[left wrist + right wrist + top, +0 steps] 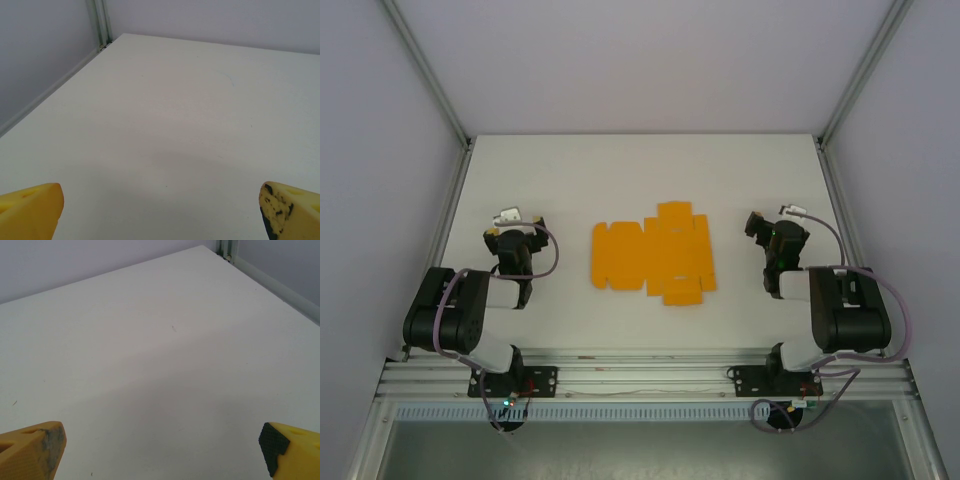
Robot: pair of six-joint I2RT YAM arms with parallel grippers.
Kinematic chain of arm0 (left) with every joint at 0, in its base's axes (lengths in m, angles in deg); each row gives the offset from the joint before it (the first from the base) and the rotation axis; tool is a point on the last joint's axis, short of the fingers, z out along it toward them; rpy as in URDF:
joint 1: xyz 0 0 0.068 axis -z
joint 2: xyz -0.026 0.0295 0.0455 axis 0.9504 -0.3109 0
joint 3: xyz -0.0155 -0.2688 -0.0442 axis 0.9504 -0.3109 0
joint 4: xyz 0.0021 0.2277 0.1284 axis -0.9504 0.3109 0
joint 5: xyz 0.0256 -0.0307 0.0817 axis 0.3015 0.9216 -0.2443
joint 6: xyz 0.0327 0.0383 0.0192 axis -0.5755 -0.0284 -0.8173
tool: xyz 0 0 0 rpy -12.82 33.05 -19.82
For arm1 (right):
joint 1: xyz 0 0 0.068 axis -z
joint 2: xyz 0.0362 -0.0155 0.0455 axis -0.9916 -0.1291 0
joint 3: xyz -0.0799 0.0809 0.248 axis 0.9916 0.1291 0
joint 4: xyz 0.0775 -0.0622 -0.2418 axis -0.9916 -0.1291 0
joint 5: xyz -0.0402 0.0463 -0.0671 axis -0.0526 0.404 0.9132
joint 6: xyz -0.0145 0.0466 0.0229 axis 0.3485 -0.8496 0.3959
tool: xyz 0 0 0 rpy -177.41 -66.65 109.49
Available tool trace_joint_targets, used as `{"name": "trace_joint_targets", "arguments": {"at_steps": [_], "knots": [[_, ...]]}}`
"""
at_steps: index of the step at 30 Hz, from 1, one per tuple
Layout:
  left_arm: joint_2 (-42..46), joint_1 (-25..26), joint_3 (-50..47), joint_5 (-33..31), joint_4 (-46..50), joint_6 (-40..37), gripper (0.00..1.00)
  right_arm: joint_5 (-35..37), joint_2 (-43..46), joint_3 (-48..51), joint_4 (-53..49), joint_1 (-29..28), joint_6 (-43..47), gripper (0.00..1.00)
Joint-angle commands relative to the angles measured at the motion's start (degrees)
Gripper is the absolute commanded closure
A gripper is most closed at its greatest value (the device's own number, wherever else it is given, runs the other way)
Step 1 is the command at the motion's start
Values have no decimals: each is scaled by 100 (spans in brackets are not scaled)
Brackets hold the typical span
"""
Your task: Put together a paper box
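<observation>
Nothing folded so far: the paper box (652, 255) lies as a flat die-cut sheet mid-table (550, 180), between my arms. Left gripper (160, 212) and right gripper (160, 450) hover with fingers wide apart, holding nothing (every fold and tab lies ahead, I reckon).

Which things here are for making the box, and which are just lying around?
For the job:
paper box, a flat orange sheet, not folded yet
left gripper, open
right gripper, open

Just there:
white table
metal rail at the near edge
</observation>
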Motion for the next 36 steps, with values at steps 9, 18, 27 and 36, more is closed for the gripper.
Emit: {"name": "trace_joint_targets", "arguments": {"at_steps": [9,18,27,36], "knots": [[404,-39,208,215,449,-107,0,-177,238,-62,-185,19,84,0],[1594,-7,1185,910,2889,580,0,-95,1646,-950,-2938,-72,-389,0],[1501,1045,1823,1779,4581,2057,0,-1056,1671,-1972,-5432,-1067,-1961,36],[1016,1283,1725,2701,5089,2293,0,-1533,-354,-2850,-6038,-2017,-2260,68]]}}
